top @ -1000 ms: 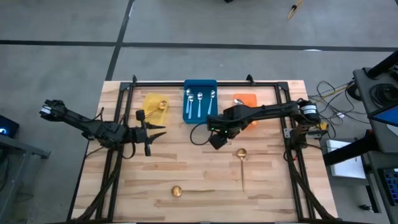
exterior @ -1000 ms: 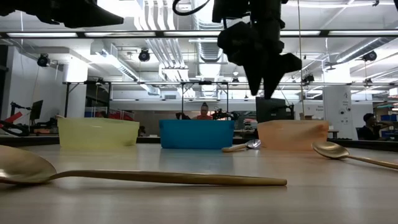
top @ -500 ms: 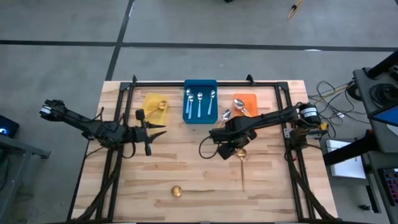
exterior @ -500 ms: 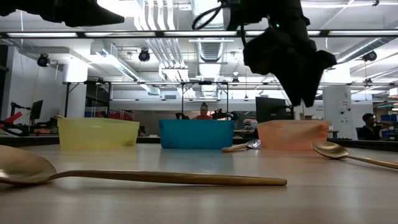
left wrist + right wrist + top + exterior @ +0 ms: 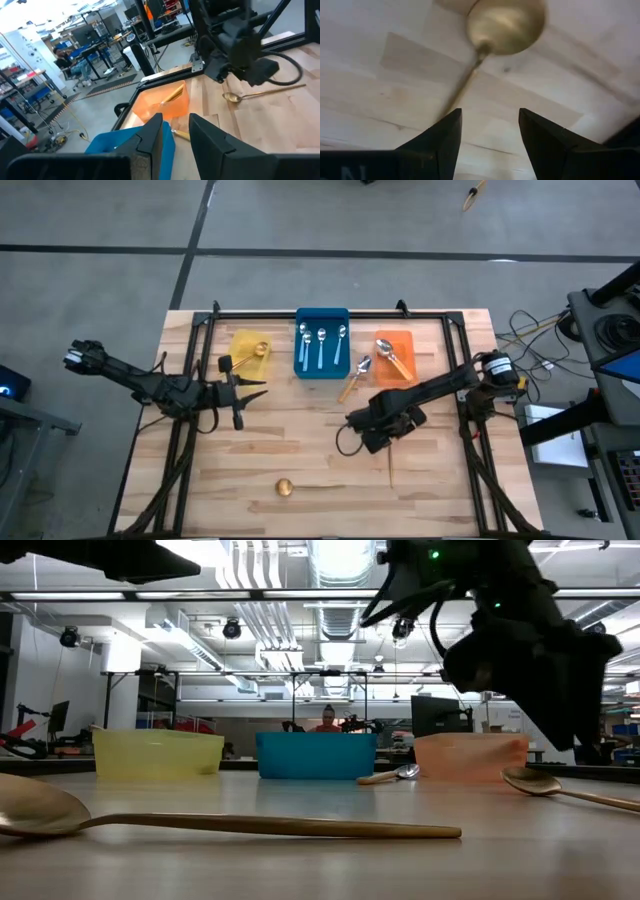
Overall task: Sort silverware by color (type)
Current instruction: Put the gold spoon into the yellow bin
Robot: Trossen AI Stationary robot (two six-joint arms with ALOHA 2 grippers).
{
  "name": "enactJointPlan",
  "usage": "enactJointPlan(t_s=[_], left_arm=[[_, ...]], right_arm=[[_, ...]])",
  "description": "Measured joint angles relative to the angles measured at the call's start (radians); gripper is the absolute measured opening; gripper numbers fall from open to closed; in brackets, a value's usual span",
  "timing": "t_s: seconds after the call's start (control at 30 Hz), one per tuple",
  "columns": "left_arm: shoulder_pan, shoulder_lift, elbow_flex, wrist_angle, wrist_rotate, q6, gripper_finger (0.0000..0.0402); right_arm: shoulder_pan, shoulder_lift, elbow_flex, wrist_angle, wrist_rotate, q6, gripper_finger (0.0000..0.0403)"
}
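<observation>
Right tool (image 5: 487, 137): open, empty, above thin gold metal spoon (image 5: 495, 35) on wooden desk (image 5: 300, 450).
Left tool (image 5: 175, 137): part open, empty, near yellow plastic bin (image 5: 248, 348).

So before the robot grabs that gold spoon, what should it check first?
1. Right gripper fingers open: ok.
2. Gold spoon lined up between the fingers: not yet, its handle runs to the left finger in the right wrist view.
3. Spoon lying free on the table, nothing on it: ok.
4. Fingers low enough to close on the handle: cannot tell.
5. Yellow bin reachable, with a gold spoon already inside: ok.
6. Left gripper parked out of the way near the yellow bin: ok.
</observation>
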Motion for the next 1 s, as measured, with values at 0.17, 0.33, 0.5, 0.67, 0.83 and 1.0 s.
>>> enactJointPlan(t_s=[0.17,0.33,0.5,0.67,0.83,1.0], left_arm=[[0.000,0.000,0.000,0.000,0.000,-0.043,0.0077],[0.000,0.000,-0.001,0.001,0.000,-0.080,0.0077],[0.000,0.001,-0.002,0.002,0.000,-0.116,0.0077],[0.000,0.001,-0.002,0.003,0.000,-0.131,0.0077],[0.000,0.002,0.001,0.004,0.000,-0.131,0.0077],[0.000,0.003,0.001,0.006,0.000,-0.131,0.0077]], right_arm=[[0.039,0.000,-0.058,0.131,0.000,0.071,0.0189],[0.053,0.000,-0.129,0.225,0.000,0.113,0.0187],[0.053,-0.001,-0.185,0.316,-0.007,0.130,0.0187],[0.054,-0.003,-0.206,0.341,0.028,0.131,0.0178],[0.053,-0.001,-0.199,0.347,0.067,0.131,0.0130],[0.052,0.000,-0.194,0.359,0.094,0.131,0.0063]])
